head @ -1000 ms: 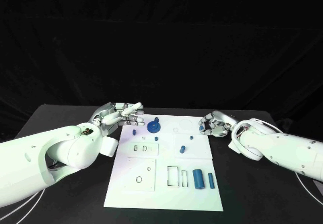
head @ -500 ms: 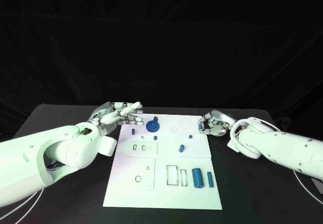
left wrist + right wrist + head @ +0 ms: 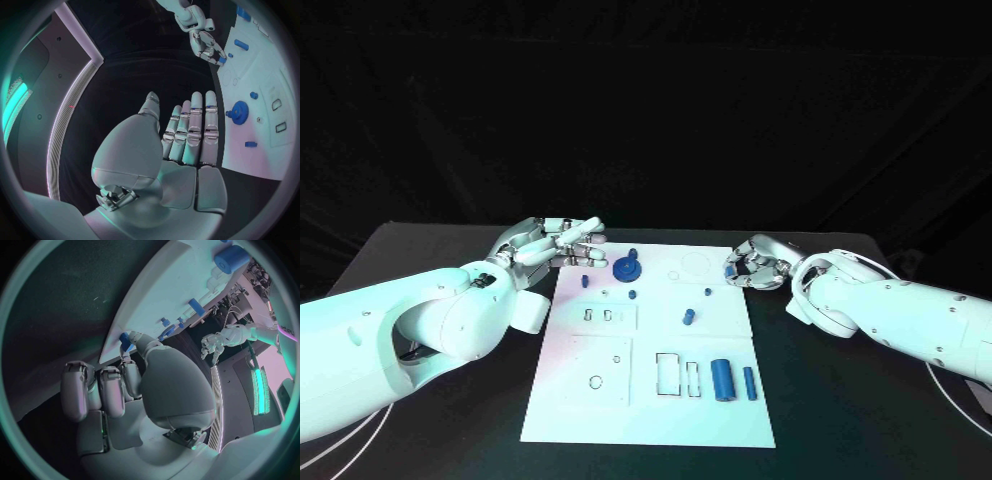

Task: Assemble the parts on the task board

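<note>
The white task board [image 3: 610, 400] lies mid-table. A blue gear [image 3: 627, 268] stands near its far edge, by small blue pegs [image 3: 635, 295]. A thick blue cylinder [image 3: 723, 380] and a thin one [image 3: 750, 384] lie near its right edge. My left hand [image 3: 557, 243] hovers at the board's far left corner, fingers straight and apart from the thumb, holding nothing; the left wrist view shows it [image 3: 187, 145] beside the gear [image 3: 239, 110]. My right hand [image 3: 754, 265] sits at the board's far right edge, fingers curled, pinching a small blue part [image 3: 125, 341] at the thumb tip.
Empty outlined slots [image 3: 671, 374] and a ring mark [image 3: 596, 382] lie in the board's near half. Black table [image 3: 430, 420] surrounds the board. My white forearms flank both sides of the board.
Both hands have barely moved; the left hand's fingers have stayed in place.
</note>
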Available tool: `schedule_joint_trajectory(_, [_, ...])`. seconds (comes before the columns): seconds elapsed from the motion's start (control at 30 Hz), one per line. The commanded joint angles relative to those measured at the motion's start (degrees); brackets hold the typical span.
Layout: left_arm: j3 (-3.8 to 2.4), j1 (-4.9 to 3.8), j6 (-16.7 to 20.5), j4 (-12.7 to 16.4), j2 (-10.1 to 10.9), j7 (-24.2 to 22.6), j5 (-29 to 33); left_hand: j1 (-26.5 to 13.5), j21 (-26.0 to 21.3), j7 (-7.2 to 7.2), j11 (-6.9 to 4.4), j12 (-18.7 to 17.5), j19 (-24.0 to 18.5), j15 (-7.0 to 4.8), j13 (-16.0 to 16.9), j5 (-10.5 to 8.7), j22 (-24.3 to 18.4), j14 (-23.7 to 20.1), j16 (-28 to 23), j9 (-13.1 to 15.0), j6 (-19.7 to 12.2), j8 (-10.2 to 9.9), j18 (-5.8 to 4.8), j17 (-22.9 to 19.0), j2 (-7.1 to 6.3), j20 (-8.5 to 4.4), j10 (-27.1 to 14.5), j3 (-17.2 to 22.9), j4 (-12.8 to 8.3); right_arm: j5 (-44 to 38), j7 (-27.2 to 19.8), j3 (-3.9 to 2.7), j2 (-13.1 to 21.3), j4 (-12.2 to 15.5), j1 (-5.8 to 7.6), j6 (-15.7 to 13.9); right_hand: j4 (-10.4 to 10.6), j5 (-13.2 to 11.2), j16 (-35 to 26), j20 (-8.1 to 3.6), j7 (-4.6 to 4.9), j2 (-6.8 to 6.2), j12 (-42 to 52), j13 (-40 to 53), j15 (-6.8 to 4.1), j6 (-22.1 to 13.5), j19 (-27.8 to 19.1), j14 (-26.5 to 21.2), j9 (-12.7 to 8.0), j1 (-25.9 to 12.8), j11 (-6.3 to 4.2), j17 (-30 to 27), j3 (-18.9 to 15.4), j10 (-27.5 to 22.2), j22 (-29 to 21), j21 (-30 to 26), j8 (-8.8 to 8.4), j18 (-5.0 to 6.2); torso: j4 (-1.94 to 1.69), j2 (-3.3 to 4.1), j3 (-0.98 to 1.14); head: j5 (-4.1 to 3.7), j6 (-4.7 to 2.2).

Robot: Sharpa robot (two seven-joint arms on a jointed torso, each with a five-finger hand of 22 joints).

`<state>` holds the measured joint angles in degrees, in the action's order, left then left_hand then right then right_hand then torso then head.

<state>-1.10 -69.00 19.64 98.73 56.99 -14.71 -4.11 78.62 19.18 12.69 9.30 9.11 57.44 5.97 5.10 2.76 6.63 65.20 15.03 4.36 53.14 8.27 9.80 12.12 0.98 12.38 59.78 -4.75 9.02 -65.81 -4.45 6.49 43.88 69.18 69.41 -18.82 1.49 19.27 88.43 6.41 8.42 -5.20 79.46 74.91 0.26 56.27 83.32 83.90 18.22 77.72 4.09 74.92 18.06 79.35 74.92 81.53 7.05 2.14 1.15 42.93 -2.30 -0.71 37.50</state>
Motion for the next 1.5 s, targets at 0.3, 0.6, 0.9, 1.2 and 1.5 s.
schedule_joint_trajectory(0.3, [-0.03, -0.04, -1.2, -0.1, -0.1, -0.6, 0.1, 0.3, -0.2, 0.16, 0.08, -0.3, 0.1, 0.19, 0.0, 0.12, -0.1, -0.3, -0.2, -0.1, -0.3, -0.3, 0.73, 0.1, 0.11, 0.26, -0.4, 0.0, -0.3, -0.2, 1.0, 0.0, -0.2, 0.0, -0.13, -2.1, -0.2, 0.2, 0.3, -0.6, -0.33, 1.36, 0.5, 3.7, -0.83, 1.1, 0.5, 5.5, 0.4, -0.2, -0.73, 12.8, 1.3, 0.4, 7.9, 0.7, 0.54, 0.18, 0.06, -0.02, 0.0, 0.09, 0.22])
schedule_joint_trajectory(0.6, [-0.03, -0.04, -1.2, -0.3, -0.1, -0.6, 0.1, 0.2, -0.2, 0.15, 0.07, -0.3, 0.1, 0.19, 0.0, 0.12, -0.1, -0.3, -0.3, -0.1, -0.2, -0.3, 0.73, 0.1, 0.18, 0.26, -0.3, 0.0, -0.3, 1.1, 2.9, -0.24, 1.6, 5.8, 0.65, -5.7, 0.1, 1.3, 0.5, -1.05, -0.91, 1.62, 0.6, 3.8, -1.29, 2.2, 1.7, 5.6, 0.9, -1.4, -1.23, 13.2, 1.6, 0.8, 9.2, 2.1, 1.22, -0.23, 0.12, -0.13, -0.06, 0.53, 0.0])
schedule_joint_trajectory(0.9, [-0.02, -0.04, -1.1, -0.9, -0.3, -0.6, 0.1, 0.2, -0.2, 0.15, 0.07, -0.3, 0.1, 0.19, 0.0, 0.12, -0.1, -0.3, -0.3, -0.1, -0.2, -0.3, 0.73, 0.1, 0.18, 0.26, -0.3, 0.0, -0.3, -2.0, 9.4, -0.29, 0.7, 16.4, 3.01, -7.2, 0.2, 0.7, 0.6, -1.22, -1.08, 1.74, 0.7, 3.9, -1.44, 2.3, 1.8, 5.6, 1.1, -1.9, -1.4, 13.2, 1.6, 1.1, 9.3, 2.1, 1.36, -0.25, 0.13, -0.73, -0.33, 0.84, 0.56])
schedule_joint_trajectory(1.2, [-0.01, -0.04, -1.0, -1.3, -0.7, -0.6, 0.1, 0.2, -0.2, 0.15, 0.07, -0.3, 0.1, 0.19, 0.0, 0.12, -0.1, -0.3, -0.3, -0.1, -0.2, -0.3, 0.73, 0.1, 0.18, 0.26, -0.3, 0.0, -0.3, -7.5, 14.6, 0.38, -4.8, 19.0, 3.11, -6.9, 0.4, 1.0, 0.5, -1.34, -1.16, 1.18, 0.9, 4.2, -1.54, 2.3, 1.9, 5.6, 1.2, -2.7, -1.48, 13.1, 1.3, 1.4, 9.5, 2.3, 1.37, -0.29, -0.6, -1.17, -0.6, 1.57, 1.66])
schedule_joint_trajectory(1.5, [0.0, -0.04, -0.9, -1.4, -0.7, -0.7, 0.1, 0.2, -0.2, 0.14, 0.06, -0.2, 0.1, 0.18, 0.0, 0.12, -0.1, -0.3, -0.3, -0.1, -0.2, -0.3, 0.73, 0.2, 0.23, 0.27, -0.3, -0.1, -0.4, -13.0, 18.7, 0.98, -11.5, 17.2, 0.27, -6.2, 0.4, 1.3, 0.6, -1.37, -1.21, 1.04, 0.9, 4.2, -1.57, 2.3, 2.0, 5.7, 1.3, -2.9, -1.53, 13.3, 1.2, 1.4, 9.6, 2.4, 1.39, -0.34, -0.52, -1.03, -0.58, 2.06, 1.74])
